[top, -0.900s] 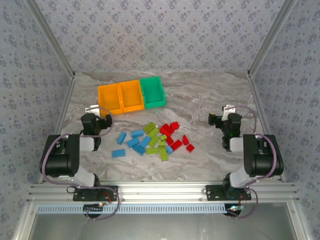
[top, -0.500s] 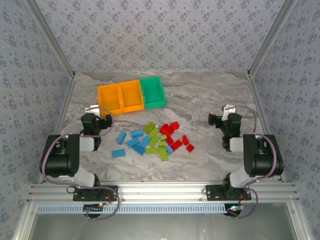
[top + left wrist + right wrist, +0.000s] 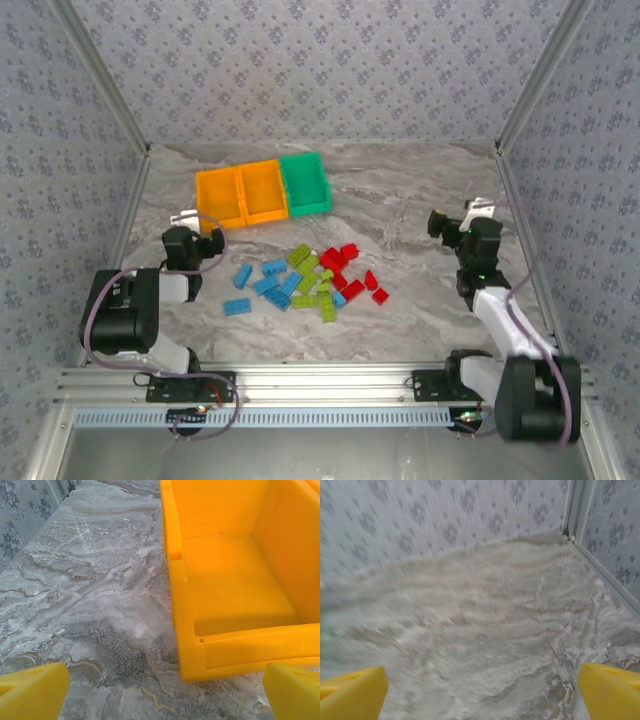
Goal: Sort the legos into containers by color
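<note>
While neither arm touches a brick, the left arm sits folded low at the near left corner of the table [image 3: 420,300], its elbow tucked back and its forearm lying forward along the left edge. The left gripper [image 3: 200,228] points toward the far side with its jaws spread wide and nothing between them. In the left wrist view its yellow fingers [image 3: 31,692] frame the near corner of the leftmost orange bin, whose inside is bare.

The containers [image 3: 241,195] stand in a row toward the far left of the table, two orange and one green on the right. The legos [image 3: 305,275] lie loose at the table's middle, nearer than the bins: blue ones [image 3: 265,282] to the left, lime ones [image 3: 312,282] in the centre, red ones [image 3: 350,262] to the right.

The right arm stretches forward from the near right corner along the right edge. The right gripper [image 3: 458,214] is fully open and empty, and its blurred wrist view faces bare table near the far right corner.
</note>
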Action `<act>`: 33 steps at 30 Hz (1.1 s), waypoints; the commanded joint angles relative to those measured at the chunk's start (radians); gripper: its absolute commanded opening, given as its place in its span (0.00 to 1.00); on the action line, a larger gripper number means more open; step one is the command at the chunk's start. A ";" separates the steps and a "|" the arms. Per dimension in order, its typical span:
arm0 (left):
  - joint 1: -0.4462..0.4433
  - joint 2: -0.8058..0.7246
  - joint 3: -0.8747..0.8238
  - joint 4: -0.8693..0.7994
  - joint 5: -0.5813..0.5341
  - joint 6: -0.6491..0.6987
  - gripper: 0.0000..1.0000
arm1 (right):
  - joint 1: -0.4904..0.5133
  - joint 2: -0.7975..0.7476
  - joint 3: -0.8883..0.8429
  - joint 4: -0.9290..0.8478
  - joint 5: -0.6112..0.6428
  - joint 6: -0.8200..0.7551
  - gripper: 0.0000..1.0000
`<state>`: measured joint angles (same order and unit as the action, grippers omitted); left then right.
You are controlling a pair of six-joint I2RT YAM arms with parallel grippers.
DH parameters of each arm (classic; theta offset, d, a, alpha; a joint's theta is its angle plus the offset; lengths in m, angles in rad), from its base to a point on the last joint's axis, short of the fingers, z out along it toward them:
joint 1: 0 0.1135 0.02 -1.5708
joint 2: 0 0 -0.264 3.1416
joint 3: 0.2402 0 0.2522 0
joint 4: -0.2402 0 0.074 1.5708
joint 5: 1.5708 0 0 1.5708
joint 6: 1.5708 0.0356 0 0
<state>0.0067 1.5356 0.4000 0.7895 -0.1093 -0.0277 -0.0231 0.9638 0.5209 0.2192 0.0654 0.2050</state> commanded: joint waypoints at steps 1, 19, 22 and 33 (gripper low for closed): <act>0.008 -0.002 0.012 0.024 0.034 -0.009 0.99 | 0.009 -0.142 0.105 -0.535 -0.061 0.283 1.00; -0.397 -0.269 0.638 -1.542 -0.130 -0.710 0.97 | 0.546 0.360 0.725 -1.184 -0.327 0.203 1.00; -0.465 -0.256 0.640 -1.595 -0.135 -0.722 0.85 | 0.582 0.425 0.773 -1.196 -0.317 0.198 1.00; -0.447 -0.078 0.646 -1.705 0.056 -0.319 0.59 | 0.633 0.463 0.805 -1.200 -0.309 0.206 1.00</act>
<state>-0.4450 1.3968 1.0073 -0.8509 -0.1097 -0.4648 0.6018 1.4178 1.2884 -0.9401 -0.2573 0.4183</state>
